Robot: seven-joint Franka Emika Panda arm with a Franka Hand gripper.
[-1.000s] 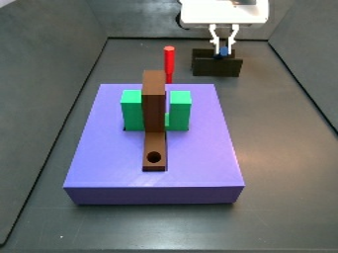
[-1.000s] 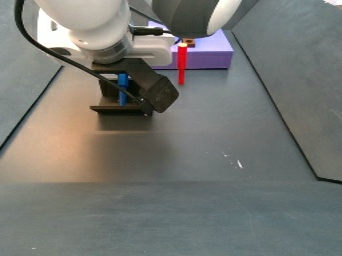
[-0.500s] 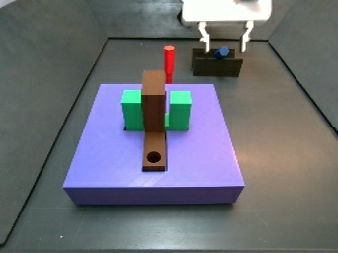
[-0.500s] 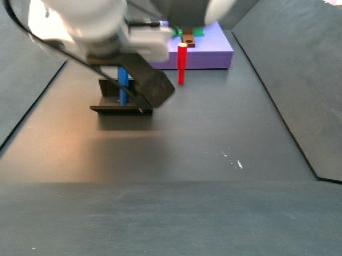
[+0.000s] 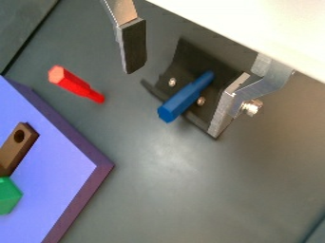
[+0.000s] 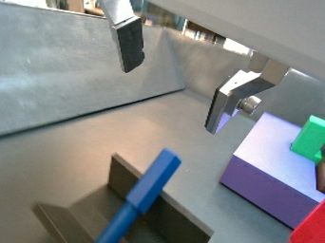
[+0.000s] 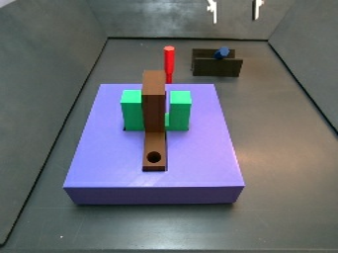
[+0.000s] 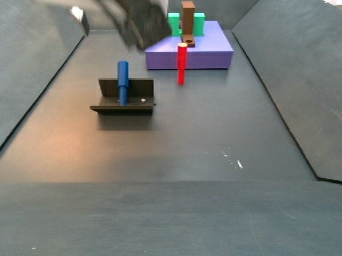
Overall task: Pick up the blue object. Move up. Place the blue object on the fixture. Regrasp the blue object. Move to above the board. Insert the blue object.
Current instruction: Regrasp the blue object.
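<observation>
The blue object (image 8: 123, 82) lies on the fixture (image 8: 123, 104), free of the fingers; it is also in the side view as a small blue peg (image 7: 223, 53) on the dark fixture (image 7: 218, 66). My gripper (image 7: 234, 10) hangs open well above it at the frame's upper edge, blurred in a side view (image 8: 134, 18). In both wrist views the open gripper (image 5: 181, 71) (image 6: 181, 73) has nothing between its fingers, with the blue object (image 5: 185, 97) (image 6: 143, 199) and the fixture (image 5: 191, 63) (image 6: 76, 220) below. The board (image 7: 154, 114) lies on the violet slab.
A red peg (image 7: 169, 59) (image 8: 182, 62) stands upright between the fixture and the violet slab (image 7: 154, 183). Green blocks (image 7: 133, 109) (image 7: 180, 111) flank the board, whose round hole (image 7: 154, 157) is at the near end. Dark walls enclose the floor.
The gripper has opened, let go of the blue object on the fixture and risen straight up, away from it. The blue object stays lying on the fixture.
</observation>
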